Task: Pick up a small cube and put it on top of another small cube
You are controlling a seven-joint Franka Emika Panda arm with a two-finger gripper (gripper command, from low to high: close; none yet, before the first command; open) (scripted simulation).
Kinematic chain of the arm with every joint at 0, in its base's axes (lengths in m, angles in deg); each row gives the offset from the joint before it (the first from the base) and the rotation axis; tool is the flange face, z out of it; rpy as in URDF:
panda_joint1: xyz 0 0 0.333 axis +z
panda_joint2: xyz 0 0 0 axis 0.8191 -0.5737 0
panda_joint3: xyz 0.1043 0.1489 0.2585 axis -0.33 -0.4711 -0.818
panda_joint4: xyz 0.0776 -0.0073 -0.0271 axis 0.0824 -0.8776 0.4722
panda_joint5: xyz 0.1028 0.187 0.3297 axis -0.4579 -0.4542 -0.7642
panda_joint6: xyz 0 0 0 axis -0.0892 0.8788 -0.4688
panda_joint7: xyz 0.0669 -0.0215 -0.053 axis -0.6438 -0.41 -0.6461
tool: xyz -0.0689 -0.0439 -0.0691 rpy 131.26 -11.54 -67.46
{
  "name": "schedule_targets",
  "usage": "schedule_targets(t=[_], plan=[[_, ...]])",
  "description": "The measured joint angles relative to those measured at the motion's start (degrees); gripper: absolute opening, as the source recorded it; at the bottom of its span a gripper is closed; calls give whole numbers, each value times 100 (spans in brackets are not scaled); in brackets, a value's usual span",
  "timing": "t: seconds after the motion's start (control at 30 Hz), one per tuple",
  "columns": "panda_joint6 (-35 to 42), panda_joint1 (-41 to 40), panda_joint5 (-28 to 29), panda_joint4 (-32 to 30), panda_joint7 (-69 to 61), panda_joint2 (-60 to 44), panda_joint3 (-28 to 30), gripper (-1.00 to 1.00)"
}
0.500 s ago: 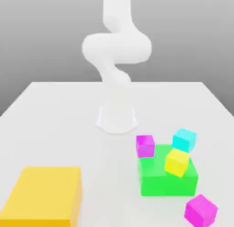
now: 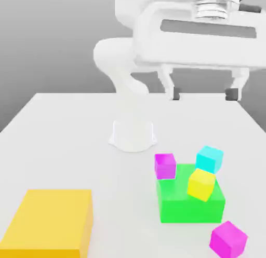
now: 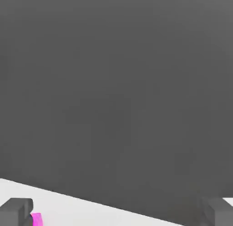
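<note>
Jaws spread wide and empty, nothing between the two dark fingertips [image 2: 174,93]. Gripper [image 2: 203,93] hanging high over the white table [image 2: 62,132], close to the camera on the exterior view's right, well above every block; presumably held aloft to keep the approach free before any descent. Directly below and nearer: a magenta small cube [image 2: 165,165] resting on top of the green block [image 2: 189,204], at its far-left corner. Second magenta small cube [image 2: 228,239] standing alone, nearer and to the right of the green block, apart from it. Probably the easier pick, with open space on all sides for the fingers. Yellow cube [image 2: 201,184] tilted on top of the green block; cyan cube [image 2: 209,159] behind it, at the far-right corner. Large yellow block [image 2: 49,220] well apart at near left. In the hand view, a sliver of magenta [image 3: 36,218] beside one fingertip [image 3: 16,211]. No stacking begun yet.
</note>
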Motion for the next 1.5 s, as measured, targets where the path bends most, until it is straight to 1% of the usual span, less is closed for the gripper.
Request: schedule_targets(t=[0.4,0.47,0.57,0.6,0.8,0.87,1.0,1.2,1.3,1.5], plan=[[-778,581,326,-84,-125,-2487,-337,0],[-1001,677,420,-51,-88,-2901,-307,0],[-1465,848,644,63,67,-3526,-112,0],[-1576,896,696,93,105,-3671,-55,-100],[-1632,917,727,108,129,-3743,-29,-100],[-1469,853,648,64,70,-3538,-111,-100],[-894,692,363,-122,-184,-2776,-331,-100],[-310,579,164,-762,-963,-1549,-474,-100],[-39,530,-99,-1097,-1487,-916,-563,-100],[512,773,-807,-1764,-2674,355,-377,-100]])
